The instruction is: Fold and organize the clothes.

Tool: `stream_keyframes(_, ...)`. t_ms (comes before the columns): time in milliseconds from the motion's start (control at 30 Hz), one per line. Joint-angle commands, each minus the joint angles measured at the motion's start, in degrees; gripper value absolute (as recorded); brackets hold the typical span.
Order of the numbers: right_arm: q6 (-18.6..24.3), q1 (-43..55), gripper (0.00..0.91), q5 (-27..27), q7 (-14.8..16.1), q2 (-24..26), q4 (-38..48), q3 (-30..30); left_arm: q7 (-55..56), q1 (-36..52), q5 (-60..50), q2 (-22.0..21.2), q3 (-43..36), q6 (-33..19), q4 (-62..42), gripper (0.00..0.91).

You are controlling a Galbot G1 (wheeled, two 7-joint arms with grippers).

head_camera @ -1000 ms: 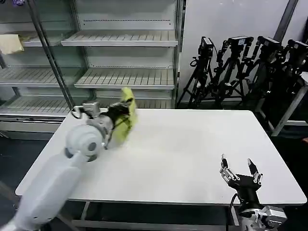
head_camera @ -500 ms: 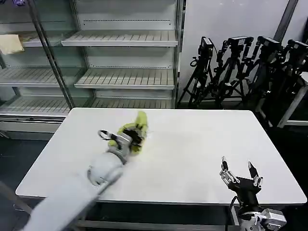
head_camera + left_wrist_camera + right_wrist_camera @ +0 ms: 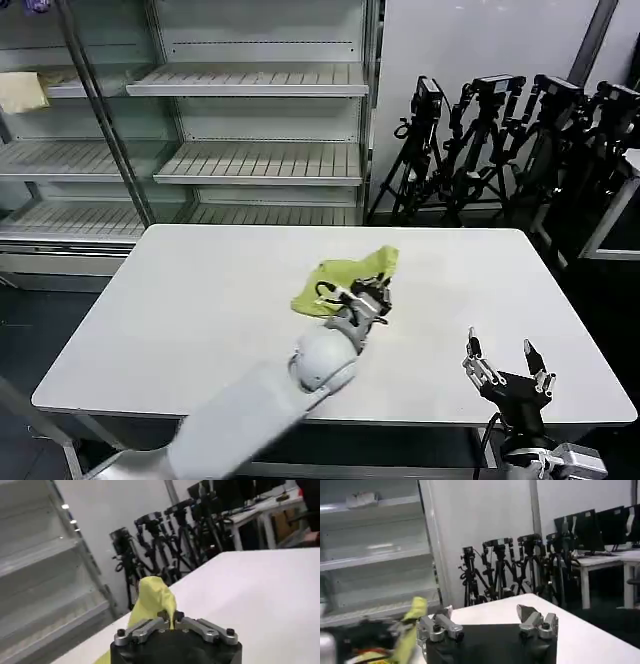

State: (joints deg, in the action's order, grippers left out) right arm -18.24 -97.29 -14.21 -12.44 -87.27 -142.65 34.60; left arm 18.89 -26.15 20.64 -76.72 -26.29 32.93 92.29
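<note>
Fabric of the T-shirt [image 3: 350, 275] is pinched in the closed left gripper [image 3: 368, 296] at mid-table [image 3: 200, 300], bunched beyond it. The right gripper [image 3: 508, 368] is held spread at the near edge.

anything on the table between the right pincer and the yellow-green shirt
No. In the head view, only bare white table lies between the open right pincer and the T-shirt, which the left pincer holds.

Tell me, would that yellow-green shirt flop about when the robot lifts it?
Probably. The T-shirt lies bunched and creased where the left gripper pinches it, so it looks soft and limp. It likely weighs little, and should drag rather than roll across the table.
</note>
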Motion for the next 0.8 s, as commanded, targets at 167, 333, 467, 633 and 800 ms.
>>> stream_keyframes(167,-0.46,-0.30,0.907,0.45,0.08,-0.35,-0.41,-0.34,5.80,1.63,14.83,-13.38,2.78,-6.33,-6.73,0.907)
stream_keyframes(333,-0.55,-0.28,0.907,0.46,0.08,0.23,-0.40,-0.15,7.70,1.25,20.42,-14.24,6.34,-9.97,-7.04,0.907)
stream_keyframes(467,-0.72,0.18,0.907,0.46,0.15,0.48,-0.52,-0.23,8.58,-0.97,23.03,-11.35,9.62,-10.72,-1.07,0.907)
stream_keyframes(633,-0.31,1.32,0.907,3.51,0.51,1.44,0.06,-0.80,7.39,-6.31,19.50,-1.36,14.13,-11.13,8.82,0.907)
stream_keyframes(800,-3.17,6.75,0.907,-0.45,-1.51,3.73,3.96,-1.64,6.33,-15.91,18.61,9.44,22.99,-11.37,18.93,0.907)
